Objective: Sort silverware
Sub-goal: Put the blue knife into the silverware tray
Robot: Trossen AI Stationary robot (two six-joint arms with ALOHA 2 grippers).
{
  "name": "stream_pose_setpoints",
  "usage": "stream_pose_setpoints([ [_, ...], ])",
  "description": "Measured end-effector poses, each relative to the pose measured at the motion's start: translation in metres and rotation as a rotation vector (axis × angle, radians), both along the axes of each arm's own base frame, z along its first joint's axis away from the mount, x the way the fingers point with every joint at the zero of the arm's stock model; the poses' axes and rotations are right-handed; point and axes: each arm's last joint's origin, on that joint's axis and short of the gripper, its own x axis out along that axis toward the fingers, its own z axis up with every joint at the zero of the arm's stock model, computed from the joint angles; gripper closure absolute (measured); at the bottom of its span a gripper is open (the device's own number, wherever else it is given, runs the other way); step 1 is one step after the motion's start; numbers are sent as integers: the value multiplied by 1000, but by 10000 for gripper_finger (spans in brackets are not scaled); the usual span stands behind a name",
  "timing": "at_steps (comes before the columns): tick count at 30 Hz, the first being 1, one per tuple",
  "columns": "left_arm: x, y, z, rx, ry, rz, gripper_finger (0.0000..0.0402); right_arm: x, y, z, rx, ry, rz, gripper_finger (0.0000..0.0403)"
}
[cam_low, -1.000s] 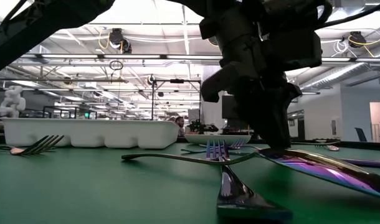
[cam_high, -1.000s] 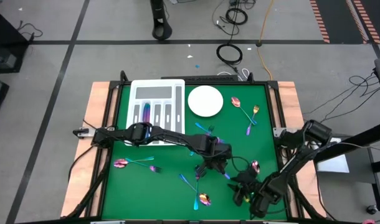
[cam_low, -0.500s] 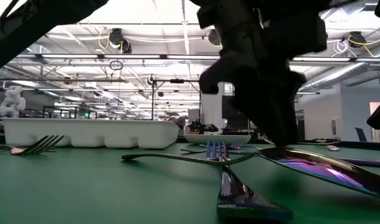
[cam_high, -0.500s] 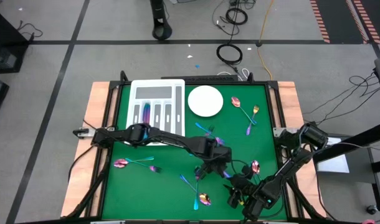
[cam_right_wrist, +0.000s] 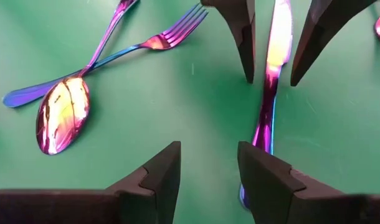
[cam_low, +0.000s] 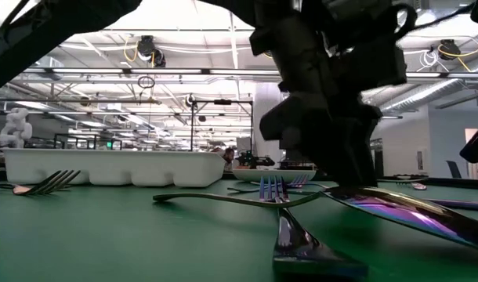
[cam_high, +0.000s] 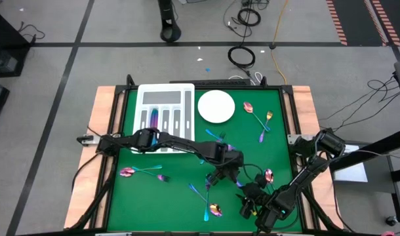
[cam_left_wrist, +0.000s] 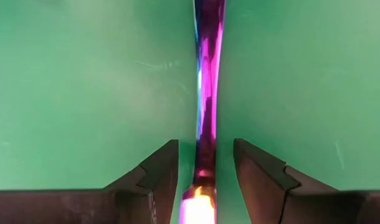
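Note:
The silverware lies scattered on the green table. An iridescent knife lies flat near the middle. My left gripper stands open over it, one finger on each side of the blade, with a gap showing on both sides. My right gripper is open just toward the near edge from there, by the knife's handle end. A spoon and a fork lie crossed beside it. In the low view the spoon and fork lie in front.
The white divided tray holds a few pieces at the far left, with the round white plate beside it. More silverware lies at the far right, at the left and near the front.
My right gripper has shifted a little toward the table's left and near edge, and part of that arm now shows at the low view's right edge. The knife lies where it was.

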Motion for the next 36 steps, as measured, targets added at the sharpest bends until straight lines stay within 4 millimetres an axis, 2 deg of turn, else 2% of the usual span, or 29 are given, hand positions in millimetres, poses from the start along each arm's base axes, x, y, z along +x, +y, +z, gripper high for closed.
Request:
stream_pose_setpoints([
  [6, 1, 10, 0, -20, 5, 19, 255, 0, -1, 0, -5, 2, -2, 254],
  [17, -4, 12, -15, -39, 38, 38, 332, 0, -1, 0, -4, -5, -6, 254],
  [24, -4, 12, -17, -39, 40, 40, 338, 1, -4, -1, 1, -23, -53, 254],
  [32, -4, 8, -9, -30, 24, 39, 338, 1, -5, -29, -52, 35, -102, 254],
  [36, -3, 5, -3, -23, 10, 36, 338, 1, -5, -32, -68, 37, -98, 254],
])
